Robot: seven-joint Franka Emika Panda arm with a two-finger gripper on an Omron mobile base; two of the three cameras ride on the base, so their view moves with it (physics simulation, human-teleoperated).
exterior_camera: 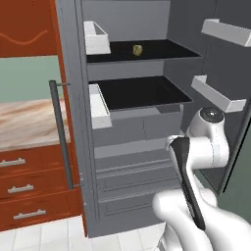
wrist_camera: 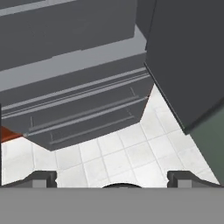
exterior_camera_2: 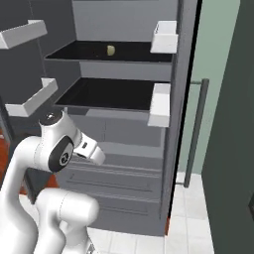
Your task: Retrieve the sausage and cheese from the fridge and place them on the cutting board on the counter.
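The grey fridge point(exterior_camera: 132, 142) point(exterior_camera_2: 114, 134) stands open in front of me, both doors swung out. The cheese point(exterior_camera: 138, 49) point(exterior_camera_2: 111, 50), a small yellowish-tan lump, lies on the upper dark shelf point(exterior_camera: 147, 49) toward the front. The shelf below it point(exterior_camera: 142, 92) looks bare. My gripper point(wrist_camera: 113, 179) is open, its two dark fingertips point(wrist_camera: 43, 177) far apart with nothing between them; it points down at the fridge's bottom drawer point(wrist_camera: 78, 113) and the floor. The sausage and the cutting board are out of view. A strip of the marbled counter point(exterior_camera: 24, 122) shows left of the fridge.
White door bins point(exterior_camera: 95, 37) point(exterior_camera: 218, 93) jut from the open doors on both sides. A long bar handle point(exterior_camera: 59, 132) point(exterior_camera_2: 196, 131) runs down the door. Red-brown drawers point(exterior_camera: 29, 186) sit under the counter. White floor tiles point(wrist_camera: 131, 153) lie before the fridge.
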